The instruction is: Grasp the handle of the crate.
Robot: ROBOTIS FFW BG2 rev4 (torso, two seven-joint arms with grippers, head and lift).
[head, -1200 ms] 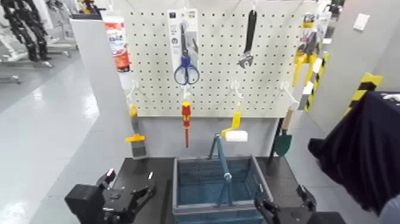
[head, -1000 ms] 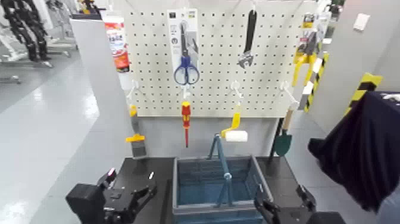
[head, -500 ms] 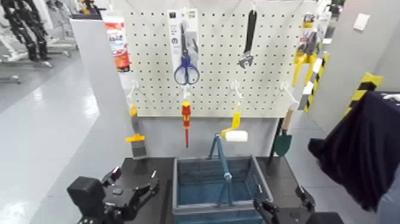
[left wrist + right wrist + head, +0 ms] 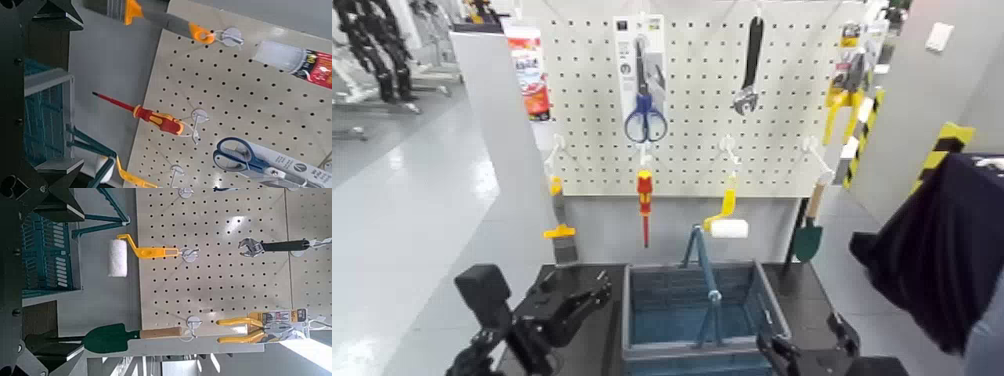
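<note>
so going left to right, the left hand [image 4: 577, 284] is over the dark table [image 4: 596, 335], off the left side of the crate [image 4: 677, 351]. its jaws are spread wide with nothing in them. pretty clearly still the approach step imo, no grasp to speak of.

the crate sits in the middle, below the hanging screwdriver [image 4: 645, 193], and the handle [image 4: 706, 262] is up, arched over the open top. nice target, but it's a thin bar and probably swings if it gets bumped.

my read is the left hand goes next: lift a bit so it clears the crate's rim, come across to the right, turn so the bar runs between the jaws, and only then close. going in too low would likely catch the rim, and a sloppy angle could just shove the bar over.

the right hand [image 4: 804, 322] is by the crate's right side, also wide open and empty, looks like it's just waiting.
</note>
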